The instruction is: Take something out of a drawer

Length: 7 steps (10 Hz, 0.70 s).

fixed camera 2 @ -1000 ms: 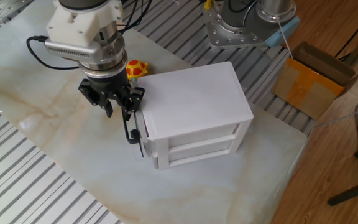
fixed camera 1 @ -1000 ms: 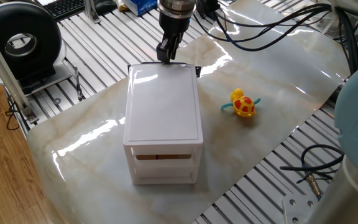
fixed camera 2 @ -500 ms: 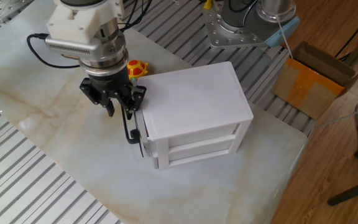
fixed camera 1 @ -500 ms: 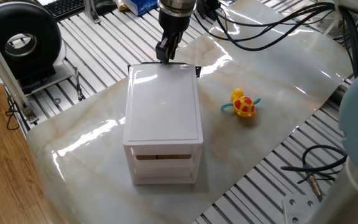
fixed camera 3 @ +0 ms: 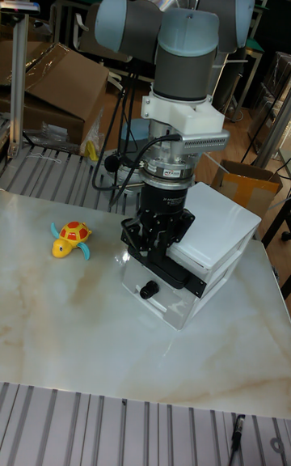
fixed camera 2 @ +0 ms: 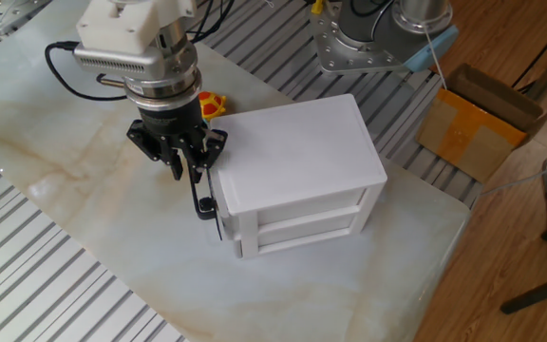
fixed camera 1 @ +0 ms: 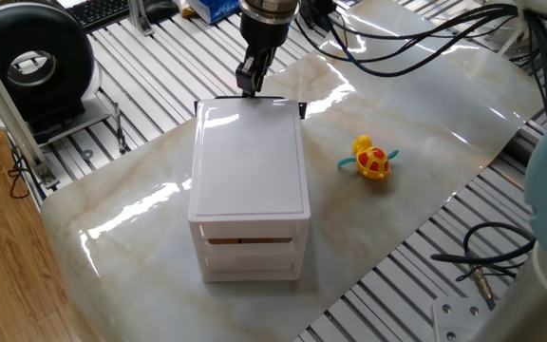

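Cube: not in plain sight; only a tan strip (fixed camera 1: 247, 240) shows through the cabinet's far end, too vague to call a cube.
Drawer (fixed camera 3: 166, 270): top of the white cabinet (fixed camera 1: 250, 171), black corner pieces showing; whether it sits pulled out at all, I cannot tell.
Gripper (fixed camera 2: 186, 163): right over the drawer's front edge, fingers pointing down and partly open (the tall view hides the tips behind the wrist).
Toy turtle (fixed camera 1: 371, 159): yellow and red, at 3 o'clock from the cabinet in one fixed view, well apart from it.
Table (fixed camera 1: 141, 228): pale marble top, carrying the cabinet and toy.
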Each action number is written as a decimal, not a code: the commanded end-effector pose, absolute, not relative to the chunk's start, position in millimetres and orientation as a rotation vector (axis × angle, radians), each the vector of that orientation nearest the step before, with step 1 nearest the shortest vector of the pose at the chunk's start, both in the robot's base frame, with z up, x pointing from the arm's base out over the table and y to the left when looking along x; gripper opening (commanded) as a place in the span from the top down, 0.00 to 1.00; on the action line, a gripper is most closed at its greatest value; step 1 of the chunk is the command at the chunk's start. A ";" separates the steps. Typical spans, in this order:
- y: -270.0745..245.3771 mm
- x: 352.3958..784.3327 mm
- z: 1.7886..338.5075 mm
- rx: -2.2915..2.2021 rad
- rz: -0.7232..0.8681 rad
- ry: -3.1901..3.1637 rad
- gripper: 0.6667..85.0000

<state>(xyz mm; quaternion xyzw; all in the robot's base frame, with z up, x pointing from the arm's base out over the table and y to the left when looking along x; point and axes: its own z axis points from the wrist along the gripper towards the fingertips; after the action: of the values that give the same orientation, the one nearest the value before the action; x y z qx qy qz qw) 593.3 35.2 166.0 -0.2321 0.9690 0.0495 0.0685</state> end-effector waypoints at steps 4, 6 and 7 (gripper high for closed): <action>34.2 597.3 168.6 -0.694 0.140 2.903 0.72; 26.3 600.8 168.2 -0.679 0.091 2.902 0.94; 20.8 603.6 168.1 -0.671 0.057 2.899 1.00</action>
<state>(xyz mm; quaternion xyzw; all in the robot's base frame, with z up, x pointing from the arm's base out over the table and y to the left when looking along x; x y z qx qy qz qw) 598.7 26.4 166.5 -0.2307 0.9696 0.0298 0.0756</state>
